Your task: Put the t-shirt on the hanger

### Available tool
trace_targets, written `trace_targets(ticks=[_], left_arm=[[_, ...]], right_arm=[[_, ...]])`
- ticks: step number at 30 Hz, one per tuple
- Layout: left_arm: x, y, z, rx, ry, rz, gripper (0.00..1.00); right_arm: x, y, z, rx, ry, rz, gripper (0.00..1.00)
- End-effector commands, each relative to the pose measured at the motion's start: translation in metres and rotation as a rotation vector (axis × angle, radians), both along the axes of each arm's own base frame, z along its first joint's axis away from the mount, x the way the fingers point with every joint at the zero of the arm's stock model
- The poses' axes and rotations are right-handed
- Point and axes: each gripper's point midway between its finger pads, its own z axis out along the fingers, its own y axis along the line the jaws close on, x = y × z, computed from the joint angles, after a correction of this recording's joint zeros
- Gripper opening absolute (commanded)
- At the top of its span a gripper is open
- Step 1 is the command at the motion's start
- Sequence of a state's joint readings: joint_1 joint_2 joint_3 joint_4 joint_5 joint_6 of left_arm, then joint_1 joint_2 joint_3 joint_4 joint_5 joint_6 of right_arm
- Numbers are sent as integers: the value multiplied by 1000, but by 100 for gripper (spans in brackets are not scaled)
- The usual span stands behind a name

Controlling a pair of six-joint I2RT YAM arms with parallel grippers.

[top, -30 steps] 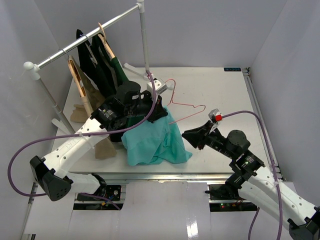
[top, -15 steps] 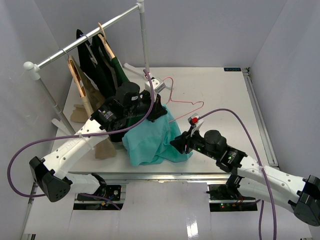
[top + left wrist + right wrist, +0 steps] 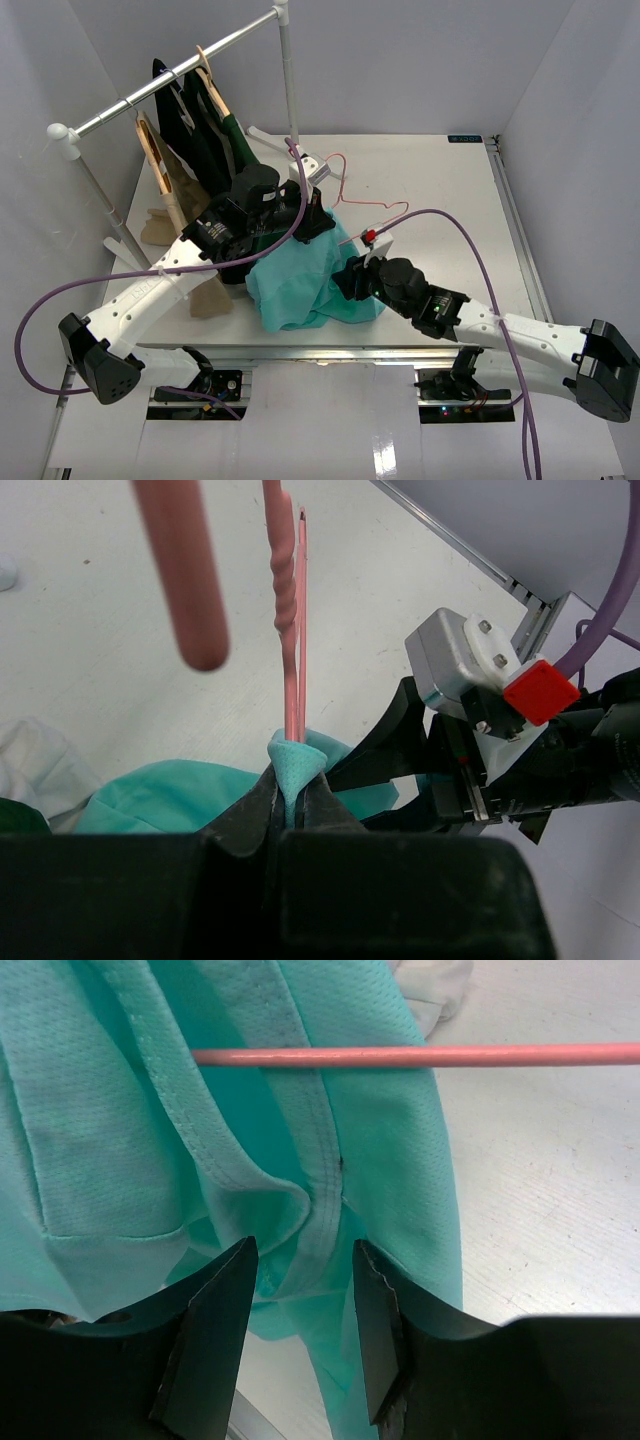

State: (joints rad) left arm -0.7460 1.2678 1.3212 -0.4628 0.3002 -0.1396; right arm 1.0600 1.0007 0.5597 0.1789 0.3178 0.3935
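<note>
Right wrist: right end effector [image 3: 302, 1260] parted at t-shirt [image 3: 90, 1130] hem; left end effector [image 3: 293, 798] pinches t-shirt.

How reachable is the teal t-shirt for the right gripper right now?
Likely yes: the right gripper hangs open right over a fold of the teal t-shirt; the pink hanger wire crosses farther on.

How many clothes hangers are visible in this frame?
3. The pink wire hanger is raised over the table, running into the t-shirt; two wooden hangers hang on the rail, one left, one further right. Dark garments may hide another.
</note>
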Motion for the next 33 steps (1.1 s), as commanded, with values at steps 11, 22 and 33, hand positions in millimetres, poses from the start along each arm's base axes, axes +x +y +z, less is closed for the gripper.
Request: trace_targets(ticks=[11, 22, 33], left_arm=[[-4, 5, 32, -73, -60, 10, 0], [-4, 4, 35, -96, -47, 17, 0], [-6, 5, 36, -122, -57, 19, 0]], right_arm=[[10, 6, 10, -11, -36, -128, 43], [15, 8, 2, -8, -25, -169, 41], [19, 19, -8, 47, -15, -186, 38]])
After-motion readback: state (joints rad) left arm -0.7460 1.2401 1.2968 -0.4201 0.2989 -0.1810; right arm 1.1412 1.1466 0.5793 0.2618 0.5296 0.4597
